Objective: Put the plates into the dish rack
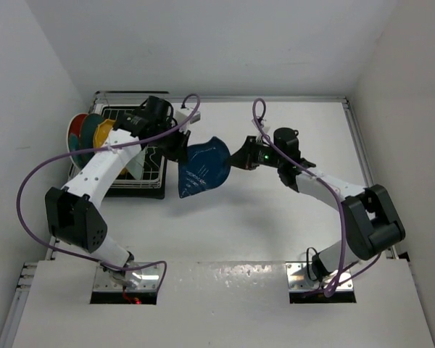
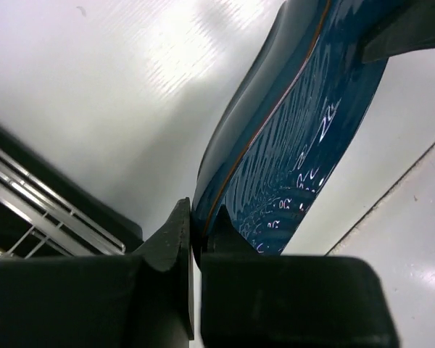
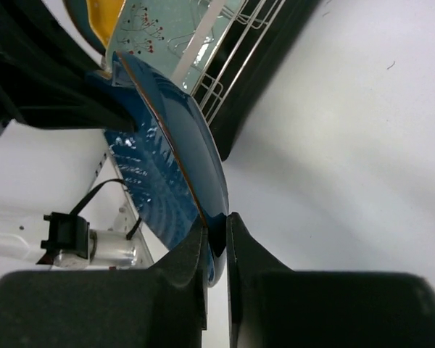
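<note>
Both arms bent in toward the middle, left gripper (image 1: 180,145) shut tight on one edge of the blue plate (image 1: 201,168), right gripper (image 1: 241,158) pinching the far edge, plate tilted between them, just beside the rack (image 1: 152,192)

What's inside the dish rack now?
Standing in the dish rack: red floral plate, teal plate, yellow plate, pale blue plate. The left arm covers the rest.

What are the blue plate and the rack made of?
The blue plate looks like glazed ceramic: glossy, with sharp highlights over a textured pattern. The rack seems thin metal wire, shiny, on a dark base, perhaps plastic.
</note>
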Motion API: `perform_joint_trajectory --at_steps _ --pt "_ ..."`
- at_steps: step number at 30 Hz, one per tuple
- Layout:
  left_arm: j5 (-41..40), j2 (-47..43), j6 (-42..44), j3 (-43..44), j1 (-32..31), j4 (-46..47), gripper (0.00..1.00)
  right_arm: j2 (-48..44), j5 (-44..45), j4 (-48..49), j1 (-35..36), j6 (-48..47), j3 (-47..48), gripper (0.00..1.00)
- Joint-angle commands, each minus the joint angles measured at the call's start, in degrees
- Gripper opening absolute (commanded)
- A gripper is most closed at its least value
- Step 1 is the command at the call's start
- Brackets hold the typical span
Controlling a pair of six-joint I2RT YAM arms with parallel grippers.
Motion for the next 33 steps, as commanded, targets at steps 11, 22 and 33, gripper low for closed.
perform_joint_trajectory --at_steps 11,22,33 --pt "-34.05 -2.48 -10.48 23.24 5.37 -4.59 0.00 -1.40 5.84 -2.71 2.42 1.28 8.76 1.00" --pt "-69.60 -6.00 -24.46 12.09 1.51 0.24 0.00 -3.16 11.73 -6.32 2.33 0.57 5.68 1.00" --pt "-88.22 -4.95 -36.33 4.01 -4.19 1.56 0.00 -3.69 12.96 -7.02 2.33 0.48 4.63 1.00"
